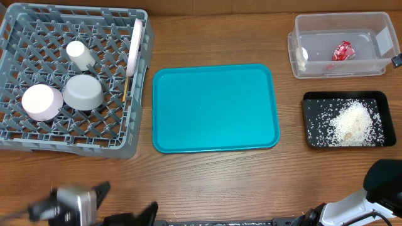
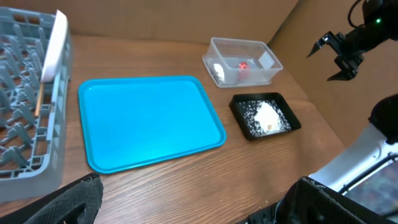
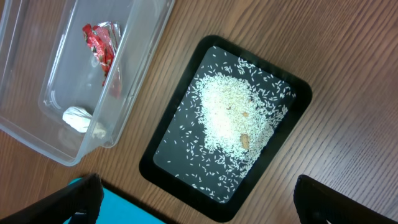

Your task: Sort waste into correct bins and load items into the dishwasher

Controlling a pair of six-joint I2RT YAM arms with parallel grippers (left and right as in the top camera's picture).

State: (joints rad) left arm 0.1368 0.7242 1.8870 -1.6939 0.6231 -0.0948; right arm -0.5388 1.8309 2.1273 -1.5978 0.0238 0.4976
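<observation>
Grey plastic dish rack (image 1: 63,149) on your left holds the white plate (image 1: 135,44) on edge, the pink bowl (image 1: 41,102), the grey-blue bowl (image 1: 83,92) and the cup (image 1: 80,54). What may be chopsticks (image 1: 127,85) lie beside the plate. The clear tub (image 1: 339,68) holds the red wrapper (image 1: 343,51) and the tissue (image 1: 302,56), and the black tray (image 1: 306,119) holds the rice (image 1: 350,122). Your left gripper (image 2: 199,211) and right gripper (image 3: 205,208) gape wide and empty.

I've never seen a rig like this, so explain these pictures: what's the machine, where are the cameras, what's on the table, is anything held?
Two robot arms with two-finger grippers. One picture looks down from above; two come from the wrists. A dish rack holds a plate, pink bowl, grey-blue bowl, cup and chopsticks. The teal tray is bare. A clear tub holds a red wrapper and tissue; a black tray holds rice. The left gripper and right gripper are open, holding nothing.
</observation>
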